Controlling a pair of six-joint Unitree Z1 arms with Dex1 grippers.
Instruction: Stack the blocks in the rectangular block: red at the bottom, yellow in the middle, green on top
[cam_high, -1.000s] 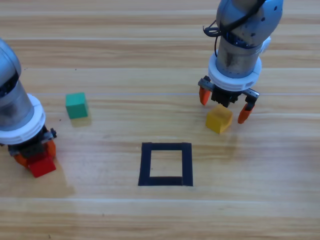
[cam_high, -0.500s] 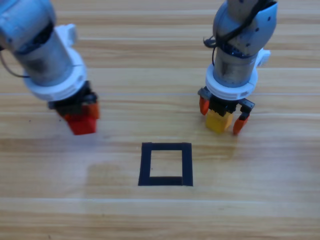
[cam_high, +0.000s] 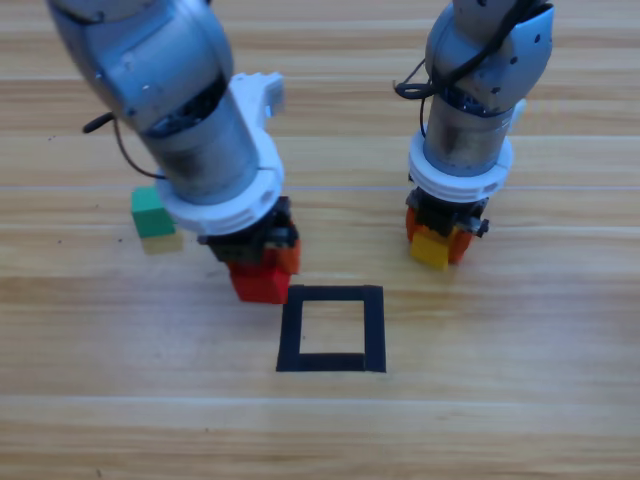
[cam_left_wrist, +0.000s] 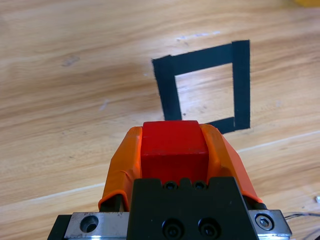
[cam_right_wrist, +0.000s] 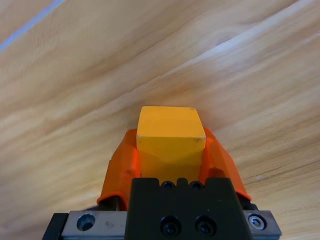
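My left gripper (cam_high: 262, 268) is shut on the red cube (cam_high: 260, 282), held just left of the top-left corner of the black tape square (cam_high: 331, 328). In the left wrist view the red cube (cam_left_wrist: 173, 144) sits between the orange jaws of the left gripper (cam_left_wrist: 174, 150), with the tape square (cam_left_wrist: 202, 85) ahead of it. My right gripper (cam_high: 438, 238) is shut on the yellow cube (cam_high: 431, 249), up and to the right of the square; the yellow cube (cam_right_wrist: 170, 135) fills the right gripper (cam_right_wrist: 171, 147) in the right wrist view. The green cube (cam_high: 151, 213) rests on the table at the left, partly hidden behind the left arm.
The wooden table (cam_high: 520, 400) spreads on all sides, with bare wood below and to the right of the tape square.
My left arm has carried the red cube from the far left across to the square's top-left corner. My right gripper has come down and shut on the yellow cube.
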